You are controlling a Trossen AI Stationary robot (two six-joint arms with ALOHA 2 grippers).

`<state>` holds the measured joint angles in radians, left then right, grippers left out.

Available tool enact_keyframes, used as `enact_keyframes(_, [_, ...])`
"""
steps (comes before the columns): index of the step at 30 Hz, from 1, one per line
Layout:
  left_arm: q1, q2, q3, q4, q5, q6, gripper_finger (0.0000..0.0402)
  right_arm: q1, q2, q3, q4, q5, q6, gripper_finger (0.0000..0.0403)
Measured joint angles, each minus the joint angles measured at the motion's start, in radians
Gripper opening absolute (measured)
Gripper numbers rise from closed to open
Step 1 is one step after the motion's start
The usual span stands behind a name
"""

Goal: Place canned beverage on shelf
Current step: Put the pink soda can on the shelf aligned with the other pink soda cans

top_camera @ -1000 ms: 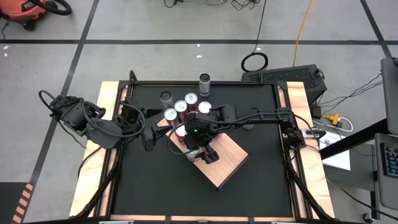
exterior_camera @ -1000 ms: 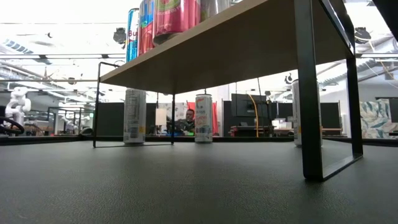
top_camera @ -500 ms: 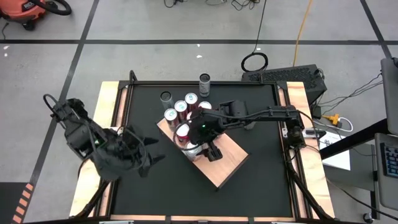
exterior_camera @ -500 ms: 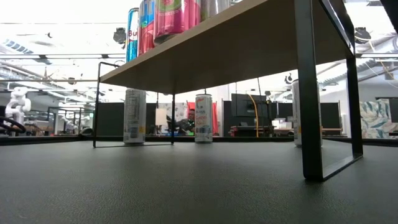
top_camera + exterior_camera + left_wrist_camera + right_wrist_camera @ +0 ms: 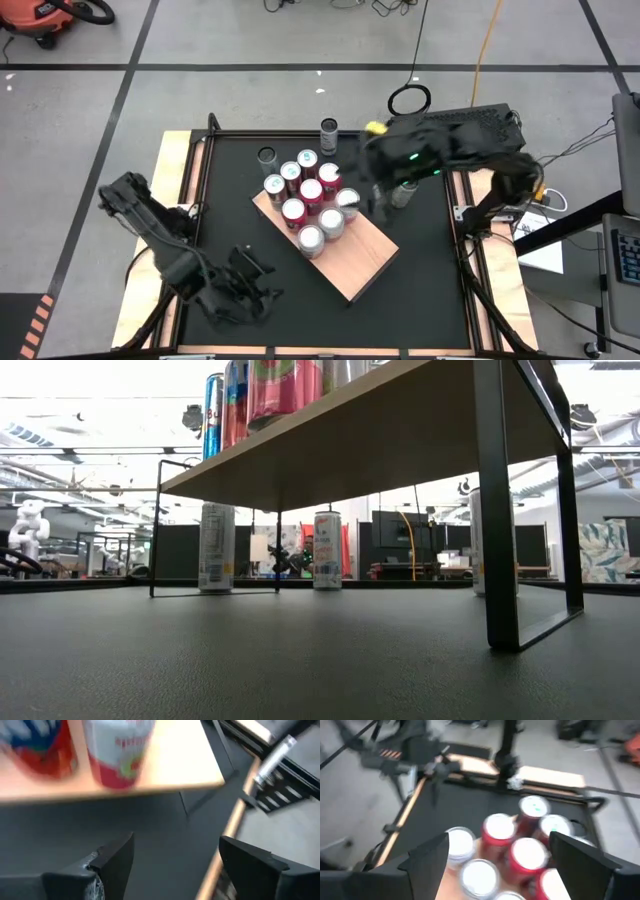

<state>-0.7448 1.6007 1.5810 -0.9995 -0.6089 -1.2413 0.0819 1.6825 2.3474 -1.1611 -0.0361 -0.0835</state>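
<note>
The shelf (image 5: pixel 352 257), a pale wood slab on black legs, stands slantwise mid-table, with several cans (image 5: pixel 311 190) upright on its far-left half. The low view shows the shelf (image 5: pixel 380 435) from below, the cans (image 5: pixel 272 385) on top. My left gripper (image 5: pixel 262 285) is open over the table's near left, low, facing the shelf's edge (image 5: pixel 150 775) with nothing between its fingers (image 5: pixel 114 860). My right gripper (image 5: pixel 372 193) is open, raised beyond the shelf's far right; it looks down on the can tops (image 5: pixel 527 854).
Loose cans stand on the black table: one (image 5: pixel 329 130) by the far edge, a dark one (image 5: pixel 266 156) left of it, one (image 5: pixel 403 192) at the right. All three show under the shelf in the low view. Free table lies near and right of the shelf.
My right gripper has risen off the cans on the shelf and drawn back toward the table's far right; two cans near the slab's middle now show uncovered. My left gripper has swung from beside the shelf's left end toward the near-left corner, sinking and tipping downward.
</note>
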Motion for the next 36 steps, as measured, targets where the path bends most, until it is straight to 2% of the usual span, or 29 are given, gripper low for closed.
enact_keyframes(4, [0.026, 0.061, -0.001, 0.064, -0.090, 0.071, 0.0294, -0.018, -0.070, 0.000, -0.009, 0.056, 0.020, 0.0304])
enact_keyframes(9, [0.059, 0.125, -0.001, 0.127, -0.100, 0.070, 0.0279, -0.031, -0.129, 0.000, -0.035, 0.096, 0.019, 0.0288])
enact_keyframes(12, [0.067, 0.162, -0.001, 0.148, -0.103, 0.070, 0.0244, -0.036, -0.147, 0.000, -0.062, 0.096, 0.019, 0.0282])
enact_keyframes(17, [0.091, 0.206, 0.000, 0.156, -0.103, 0.045, 0.0162, -0.036, -0.159, 0.000, -0.108, 0.093, 0.020, 0.0279])
enact_keyframes(21, [0.114, 0.210, 0.000, 0.153, -0.104, 0.045, 0.0100, -0.036, -0.156, 0.000, -0.146, 0.089, 0.020, 0.0279])
enact_keyframes(25, [0.138, 0.210, 0.000, 0.153, -0.104, 0.051, 0.0055, -0.036, -0.157, 0.000, -0.157, 0.089, 0.017, 0.0279])
enact_keyframes(30, [0.154, 0.210, 0.000, 0.147, -0.109, 0.050, 0.0020, -0.036, -0.156, 0.000, -0.154, 0.088, 0.010, 0.0279])
enact_keyframes(36, [0.165, 0.210, 0.000, 0.140, -0.103, 0.044, 0.0008, -0.036, -0.156, 0.000, -0.155, 0.088, 0.008, 0.0279])
